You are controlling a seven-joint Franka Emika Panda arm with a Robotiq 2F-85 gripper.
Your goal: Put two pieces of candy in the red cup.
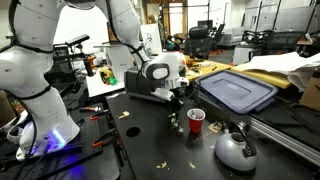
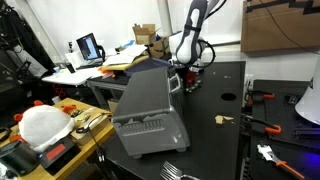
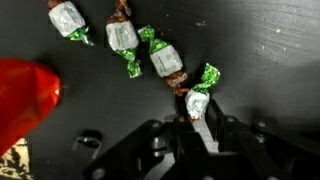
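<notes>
In the wrist view several pieces of candy in pale silver wrappers with green twisted ends lie in a row on the black table: one (image 3: pixel 67 18), one (image 3: pixel 122 36), one (image 3: pixel 165 60). A further piece (image 3: pixel 198 101) sits between my gripper's (image 3: pixel 197 118) fingertips, which are closed on it low at the table. The red cup (image 3: pixel 24 96) is at the left edge of the wrist view. In an exterior view the red cup (image 1: pixel 196 120) stands just beside my gripper (image 1: pixel 176 116). In another exterior view my gripper (image 2: pixel 187 82) is down at the table and the cup is partly visible beside it.
A silver kettle with a black handle (image 1: pixel 235 150) stands near the cup. A blue-grey bin lid (image 1: pixel 238 92) lies behind it. A grey machine (image 2: pixel 146 110) fills the table's near side. Tan scraps (image 1: pixel 131 130) are scattered on the black table (image 1: pixel 150 150).
</notes>
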